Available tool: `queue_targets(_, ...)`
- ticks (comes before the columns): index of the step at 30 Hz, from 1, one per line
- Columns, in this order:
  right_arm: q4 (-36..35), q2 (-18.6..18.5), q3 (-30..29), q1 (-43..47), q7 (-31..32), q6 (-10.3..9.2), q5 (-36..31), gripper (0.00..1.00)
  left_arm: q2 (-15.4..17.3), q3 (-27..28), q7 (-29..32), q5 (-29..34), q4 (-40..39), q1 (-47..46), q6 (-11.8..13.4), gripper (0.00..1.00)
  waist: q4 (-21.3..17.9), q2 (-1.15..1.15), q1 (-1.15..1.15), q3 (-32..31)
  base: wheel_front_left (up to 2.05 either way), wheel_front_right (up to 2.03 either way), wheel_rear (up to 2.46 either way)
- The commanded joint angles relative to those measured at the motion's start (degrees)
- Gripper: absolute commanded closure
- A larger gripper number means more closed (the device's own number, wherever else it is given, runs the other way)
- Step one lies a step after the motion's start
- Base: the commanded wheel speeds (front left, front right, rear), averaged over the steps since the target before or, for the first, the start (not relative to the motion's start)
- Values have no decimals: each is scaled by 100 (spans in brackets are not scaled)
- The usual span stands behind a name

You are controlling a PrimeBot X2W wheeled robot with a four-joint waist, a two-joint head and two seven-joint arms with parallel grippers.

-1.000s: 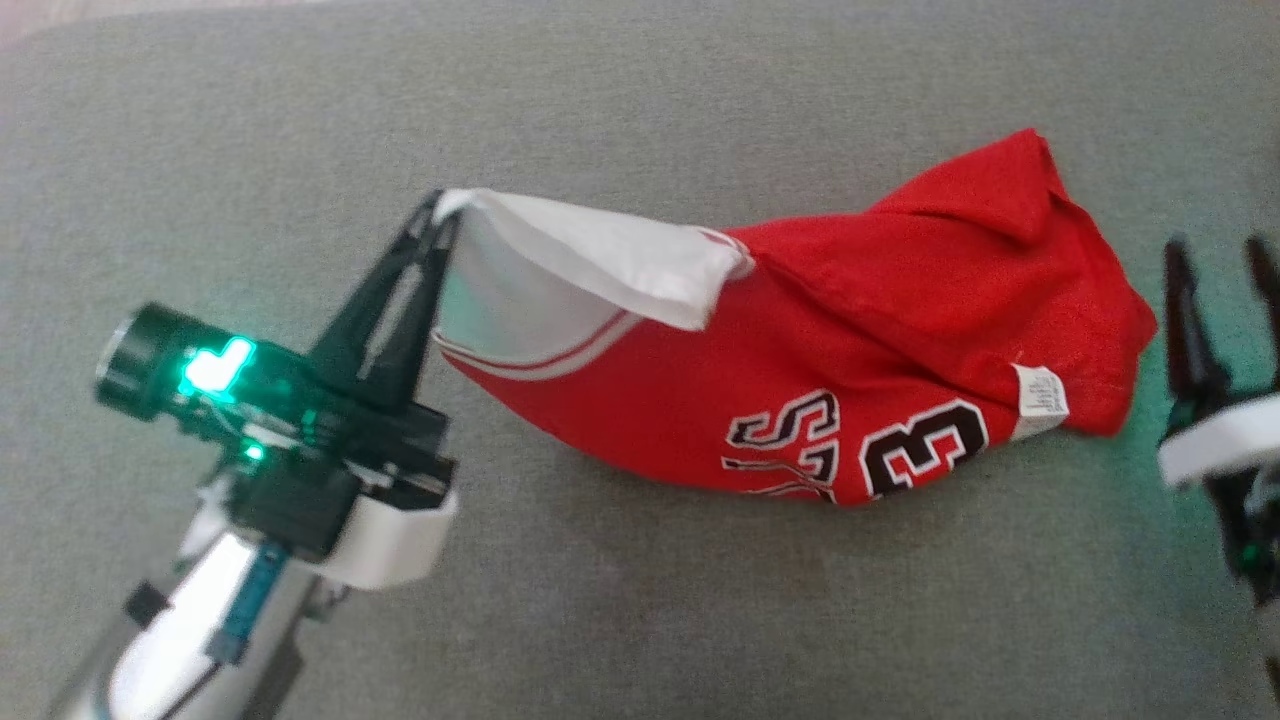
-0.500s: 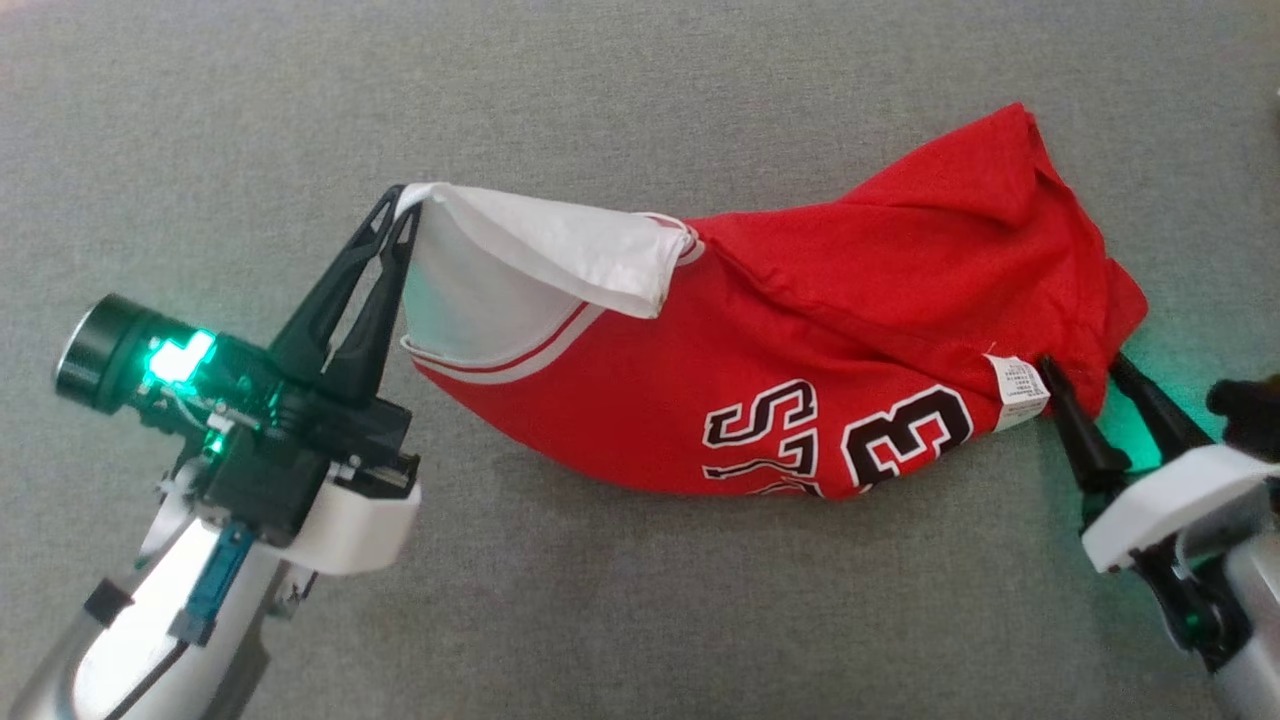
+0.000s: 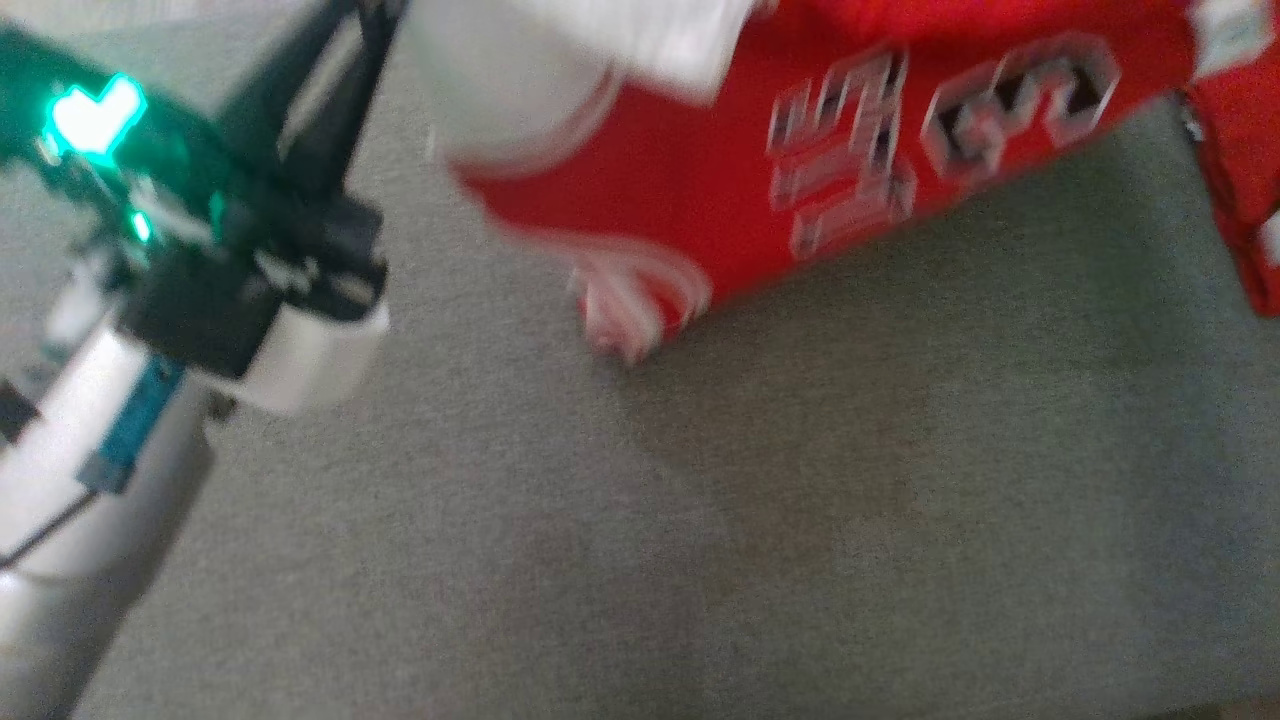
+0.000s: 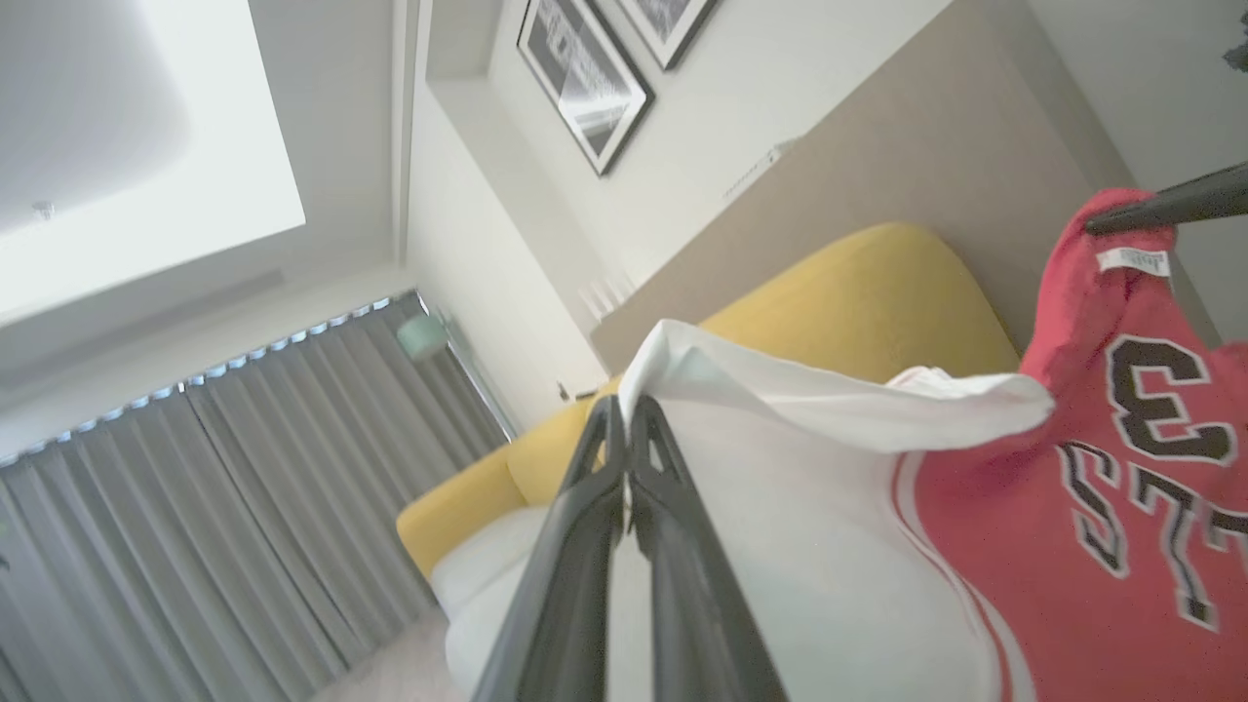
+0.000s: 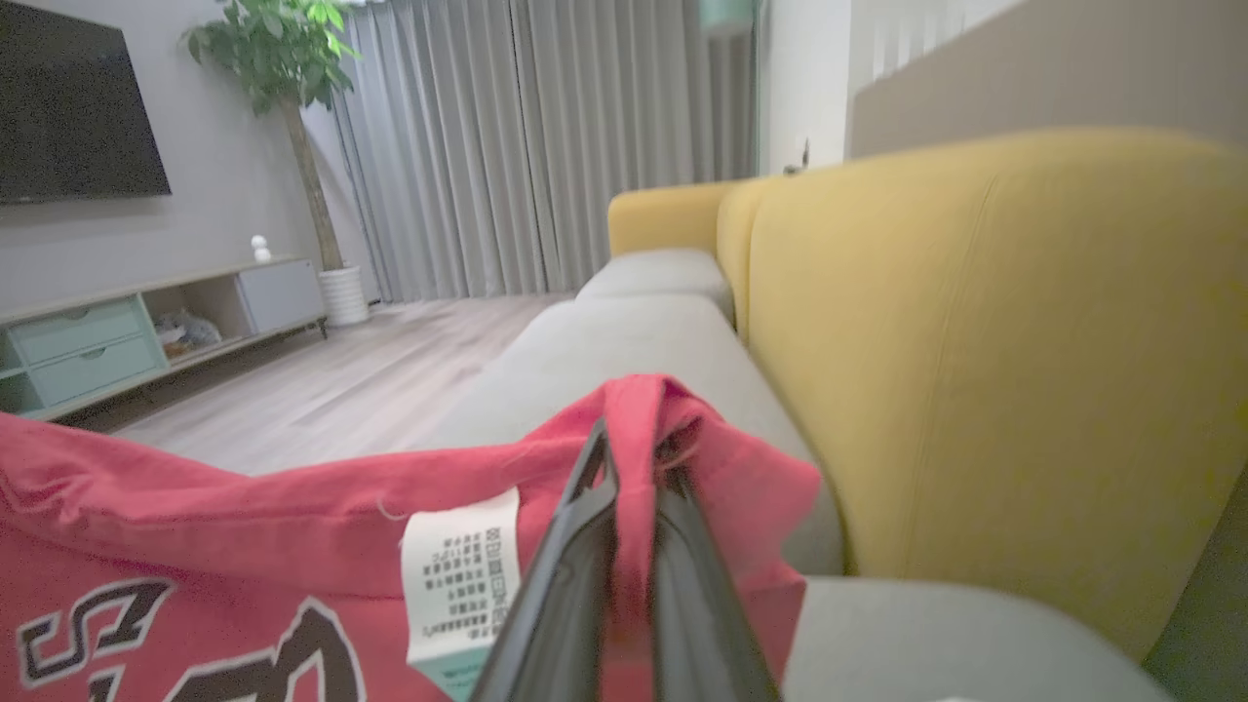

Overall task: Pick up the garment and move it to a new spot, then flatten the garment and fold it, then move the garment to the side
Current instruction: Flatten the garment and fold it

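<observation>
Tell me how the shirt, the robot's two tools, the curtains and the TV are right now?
shirt: held up by two ends, bunched, not folded
left tool: shut on the shirt's white part
right tool: shut on the shirt's red edge
curtains: drawn shut
TV: screen dark

A yellow sofa back (image 5: 975, 341) stands at the right, with grey seat cushions (image 5: 624, 331) at centre. Grey curtains (image 5: 507, 146) hang top centre, and a television (image 5: 68, 97) and potted plant (image 5: 283, 58) are upper left.
</observation>
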Motion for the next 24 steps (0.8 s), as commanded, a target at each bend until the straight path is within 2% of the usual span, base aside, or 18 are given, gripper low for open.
queue_targets(1,-203,-233,-56,-59,-56,-4,-34,100,190,269,-9,49,-144,-365,-30,100,-80,0,-1,-54,0,0,0)
queue_targets(5,-401,-385,-257,-82,51,-4,26,100,139,340,-47,-47,-144,-640,-81,100,-215,0,-1,-173,0,0,0)
queue_targets(9,-647,-377,-126,637,424,-4,154,100,185,289,-61,-397,-217,-168,-213,100,-294,0,-1,-262,0,0,0)
queue_targets(12,-703,-175,-27,1328,624,-4,243,100,265,135,-49,-655,-168,443,-332,100,-307,0,-1,-257,0,0,0)
queue_targets(16,-504,230,91,2000,716,-4,257,100,337,92,-86,-718,-21,1034,-180,100,-290,0,-1,-198,0,0,0)
queue_targets(17,-504,230,91,2000,716,-4,257,100,337,92,-86,-718,-21,1034,-180,100,-290,0,-1,-198,0,0,0)
queue_targets(18,-403,323,115,2102,725,-4,215,43,329,94,-101,-734,4,1128,-144,100,-284,0,-1,-188,0,0,0)
queue_targets(19,-320,402,75,2199,710,-4,169,0,329,91,-115,-733,27,1192,-123,100,-275,0,-1,-177,0,0,0)
queue_targets(24,-301,584,-135,2826,635,-4,12,0,328,128,-160,-684,113,1231,-70,100,-229,0,-1,-111,0,0,0)
